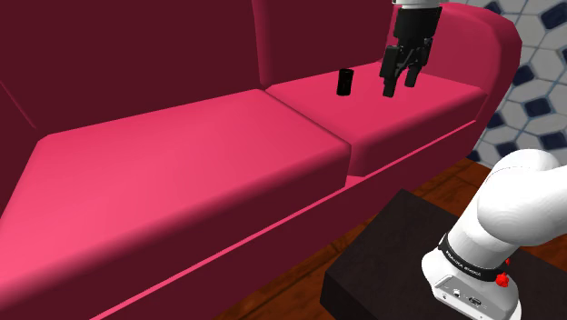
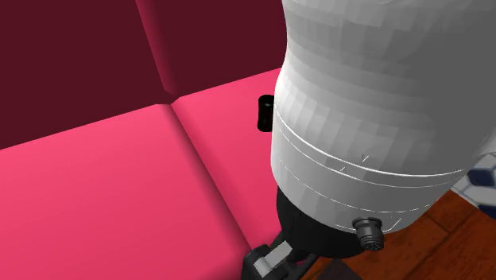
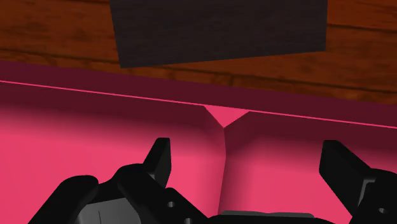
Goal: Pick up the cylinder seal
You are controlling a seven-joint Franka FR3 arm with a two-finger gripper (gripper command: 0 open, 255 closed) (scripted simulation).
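"Shoulder view, note one: where does the cylinder seal point(image 1: 344, 82) sit?"

"On the sofa's point(image 1: 182, 173) end seat cushion, close to that cushion's back edge and nearer the seam between the cushions than the armrest. It stands upright, with bare cushion around it."

"And the gripper point(image 1: 400, 84)?"

"It hangs high over the seam between the cushions, toward the seat's front and apart from the seal. The fingers stand spread with nothing between them. In the wrist view the gripper point(image 3: 247, 149) looks over the cushion seam toward the seat's front edge."

"So the step is the approach. How to do it well?"

"My guess: slide toward the back of the seat and toward the armrest until the seal sits centred between the fingers. Then drop straight down and close at mid-height. If a fingertip lands on its top or brushes its side, I'd expect it to tip over and roll on the cushion."

"How does it look?"

"Small, short, plain black, with a round flat top and no markings I can make out. In the second exterior view the seal point(image 2: 265, 112) is half hidden behind the white arm point(image 2: 366, 119)."
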